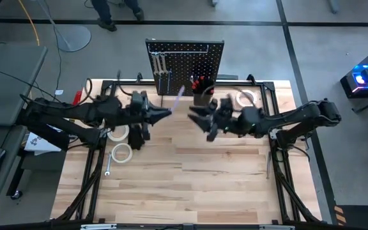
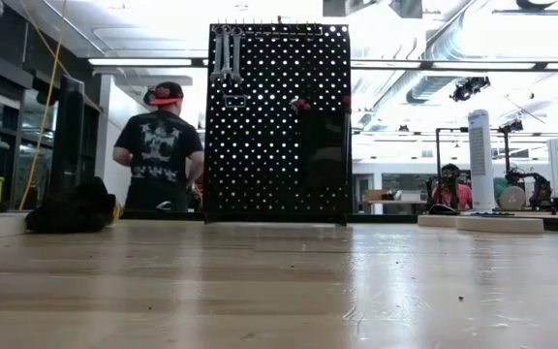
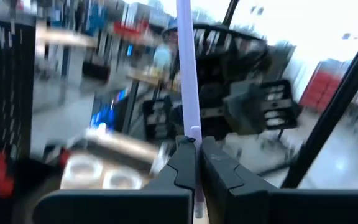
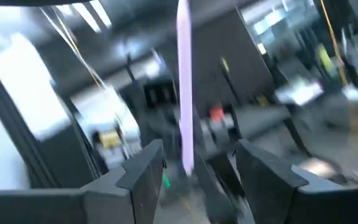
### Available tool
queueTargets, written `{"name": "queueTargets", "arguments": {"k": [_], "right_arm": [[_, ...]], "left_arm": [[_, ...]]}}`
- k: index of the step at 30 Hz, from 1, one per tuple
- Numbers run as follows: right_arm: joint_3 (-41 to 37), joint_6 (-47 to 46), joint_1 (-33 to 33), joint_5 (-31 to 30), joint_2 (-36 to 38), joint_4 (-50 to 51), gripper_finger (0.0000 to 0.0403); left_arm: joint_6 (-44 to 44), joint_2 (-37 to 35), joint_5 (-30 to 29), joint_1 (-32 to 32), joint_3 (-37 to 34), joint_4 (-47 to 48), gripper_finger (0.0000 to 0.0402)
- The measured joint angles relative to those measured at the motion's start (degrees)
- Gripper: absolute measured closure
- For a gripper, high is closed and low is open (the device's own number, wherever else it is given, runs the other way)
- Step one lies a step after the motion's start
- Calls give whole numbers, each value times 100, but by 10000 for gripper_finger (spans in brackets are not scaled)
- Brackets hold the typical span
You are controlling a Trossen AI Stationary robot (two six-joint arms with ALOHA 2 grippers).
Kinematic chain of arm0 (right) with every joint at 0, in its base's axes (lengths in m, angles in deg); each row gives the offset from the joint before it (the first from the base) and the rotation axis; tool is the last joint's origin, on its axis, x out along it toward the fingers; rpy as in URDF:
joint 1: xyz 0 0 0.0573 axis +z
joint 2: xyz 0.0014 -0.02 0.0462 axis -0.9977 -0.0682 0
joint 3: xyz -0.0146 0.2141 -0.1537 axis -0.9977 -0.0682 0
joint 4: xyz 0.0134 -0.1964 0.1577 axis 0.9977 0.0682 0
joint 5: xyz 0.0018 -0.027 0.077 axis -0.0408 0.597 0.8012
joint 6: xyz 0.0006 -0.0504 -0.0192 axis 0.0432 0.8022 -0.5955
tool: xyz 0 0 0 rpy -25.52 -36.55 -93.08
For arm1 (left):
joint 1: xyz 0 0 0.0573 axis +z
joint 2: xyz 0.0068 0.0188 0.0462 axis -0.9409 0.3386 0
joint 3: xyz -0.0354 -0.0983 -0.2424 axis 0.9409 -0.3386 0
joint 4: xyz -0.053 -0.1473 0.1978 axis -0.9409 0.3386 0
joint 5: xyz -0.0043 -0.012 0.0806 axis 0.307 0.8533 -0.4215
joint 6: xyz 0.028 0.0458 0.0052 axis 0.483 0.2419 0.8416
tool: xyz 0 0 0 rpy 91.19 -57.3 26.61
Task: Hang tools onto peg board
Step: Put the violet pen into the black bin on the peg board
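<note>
Left gripper (image 1: 168, 112) raised over the far half of the worktop, just in front of the peg board (image 1: 185, 64), fingers pressed together on a slim pale purple tool (image 1: 179, 98) that slants up from the fingertips toward the board. In the left wrist view, same pale purple tool (image 3: 187, 68) pinched between the two dark fingers (image 3: 182, 163), running straight out past them. Right gripper (image 1: 199, 117) facing the left one across a small gap, near the middle of the far half, jaws spread and holding nothing; in the right wrist view the purple tool (image 4: 184, 87) stands between and beyond the spread fingers (image 4: 143, 169), whether touching them cannot be told. Peg board upright at the middle of the worktop's far edge; silver wrenches (image 1: 160, 64) hanging on its upper left, a blue-handled tool (image 1: 166, 81) just below them, red-handled tools (image 1: 197, 82) at a small black bin (image 1: 203, 96) on its lower right. In the low view, wrenches (image 2: 226, 50) at the board's (image 2: 279, 121) top left, red spots near mid-height. White tape rolls: two (image 1: 121, 153) near the worktop's left edge beside the left arm, two more (image 1: 245, 98) toward the far right corner. A silver wrench (image 1: 108, 166) flat by the left edge, just beside the nearer roll. A person (image 2: 160, 147) beyond the worktop, back turned; another person (image 2: 449, 186) farther off on the right.
</note>
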Motion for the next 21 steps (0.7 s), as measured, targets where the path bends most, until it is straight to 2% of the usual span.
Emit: {"name": "queueTargets", "arguments": {"k": [3, 6, 16, 21], "right_arm": [[0, -41, -186, 132, 0, -621, 210], [13, -202, -289, 246, -3, -802, 210], [315, -246, -272, 303, -4, -111, 210], [345, -313, -255, 303, -3, -104, 210]], "left_arm": [[126, 51, -5, 10, 1, -549, 401], [102, 185, 40, 77, 1, -829, 401], [-228, 796, 156, 74, -6, -1465, 401], [-346, 901, 156, 81, -6, -1536, 401]]}}
